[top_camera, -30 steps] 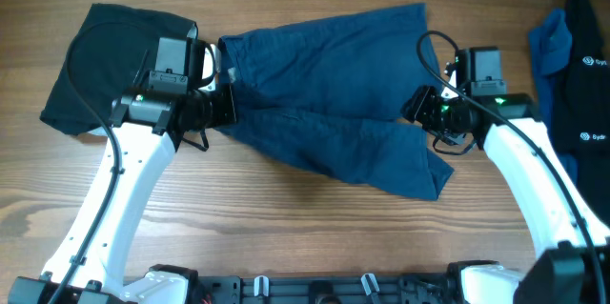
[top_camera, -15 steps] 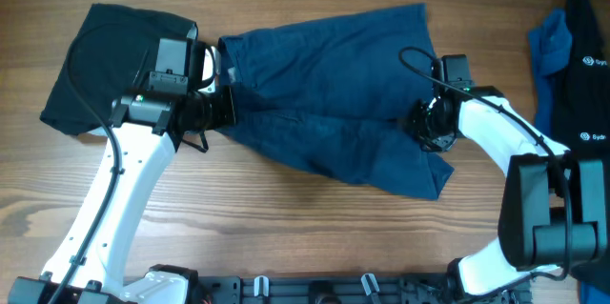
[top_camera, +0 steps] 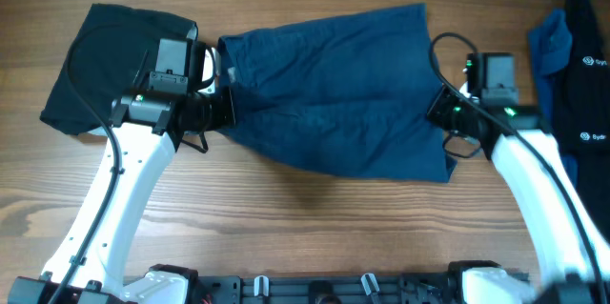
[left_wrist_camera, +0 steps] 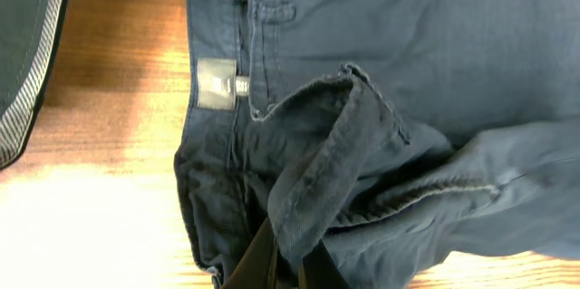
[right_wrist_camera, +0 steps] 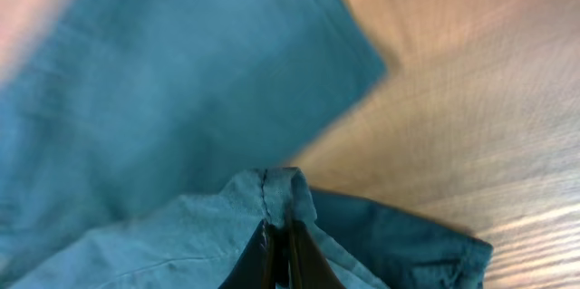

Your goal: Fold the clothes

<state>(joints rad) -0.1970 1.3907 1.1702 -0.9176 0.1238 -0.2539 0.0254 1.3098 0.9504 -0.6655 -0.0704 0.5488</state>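
At the far left of the table [top_camera: 286, 199] lies a black garment [top_camera: 100, 56]. Just right of it, the left gripper [top_camera: 225, 106] is clamped on a bunched fold at the waistband end of the shorts [top_camera: 324, 104]. The shorts stretch across the middle from that gripper to the right gripper [top_camera: 442, 115], which is pinched together on a seamed hem at their near right corner. Past it, at the right edge, a blue garment [top_camera: 547, 45] lies against a printed black garment [top_camera: 586, 75].
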